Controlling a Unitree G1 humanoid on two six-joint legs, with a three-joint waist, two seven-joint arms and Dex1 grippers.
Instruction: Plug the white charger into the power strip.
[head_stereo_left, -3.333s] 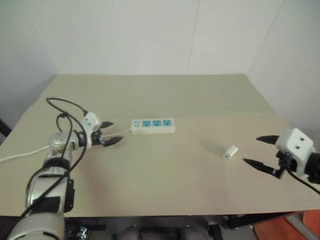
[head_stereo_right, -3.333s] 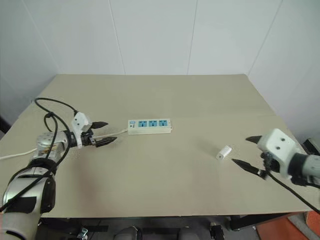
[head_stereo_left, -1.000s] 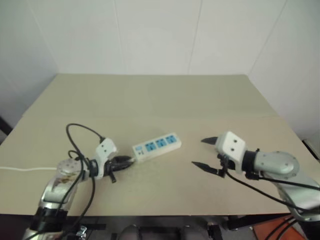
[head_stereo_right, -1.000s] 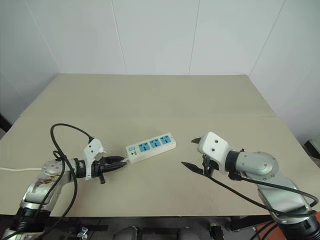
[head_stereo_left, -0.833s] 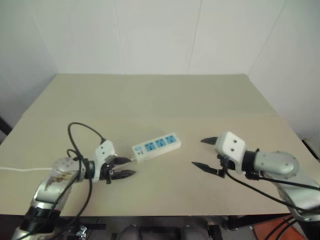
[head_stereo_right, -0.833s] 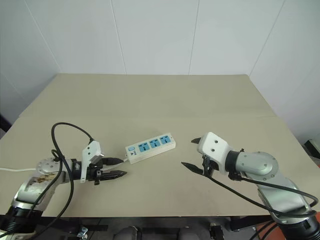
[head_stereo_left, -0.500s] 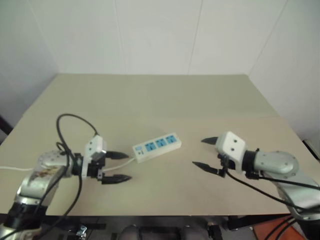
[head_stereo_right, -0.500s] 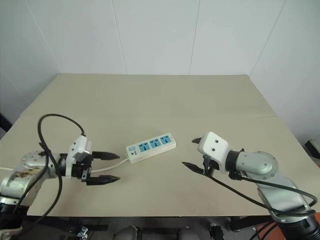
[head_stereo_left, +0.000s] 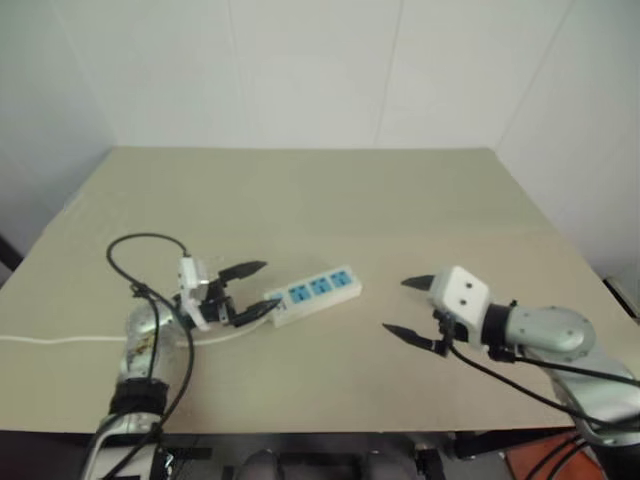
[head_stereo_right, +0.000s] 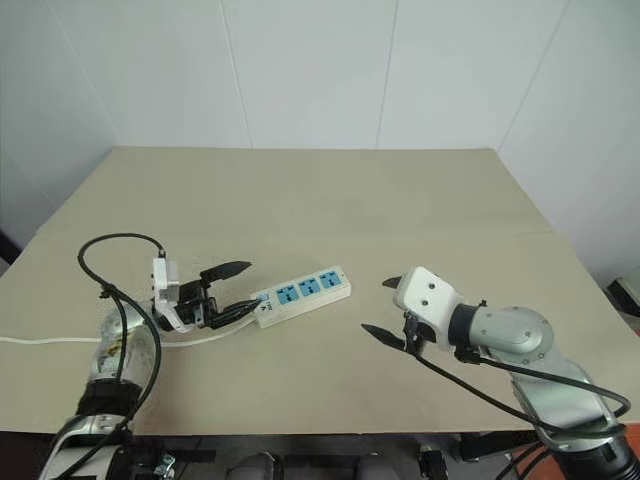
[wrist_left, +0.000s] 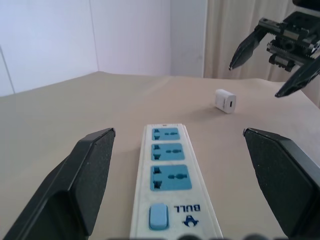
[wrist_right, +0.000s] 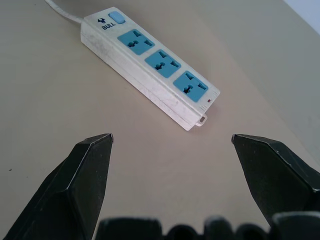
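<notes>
- Left gripper (head_stereo_right: 228, 291): fingers now spread wide and empty, where a second ago nearly closed at the cord end of the power strip (head_stereo_right: 301, 295); since then lifted off the table (head_stereo_right: 330, 190) and swung round to aim along the strip, tips just short of its switch end.
- Likely meaning: strip released after being dragged and angled toward the middle of the table; strip placement probably done, plugging itself not begun.
- Power strip: flat on the table between the two grippers, three blue sockets up, thin white cord (head_stereo_right: 60, 341) trailing off to the left edge.
- Right gripper (head_stereo_right: 382, 309): jaws wide apart, nothing held, hovering unmoved over the last second, aimed at the strip's far end.
- White charger (wrist_left: 226, 100): caught by the left wrist view, loose on the table beyond the strip's far end, beneath the right gripper; hidden behind that gripper's housing in both head views.
- Right wrist view: strip and bare table between the fingers, no charger in line for a grasp.
</notes>
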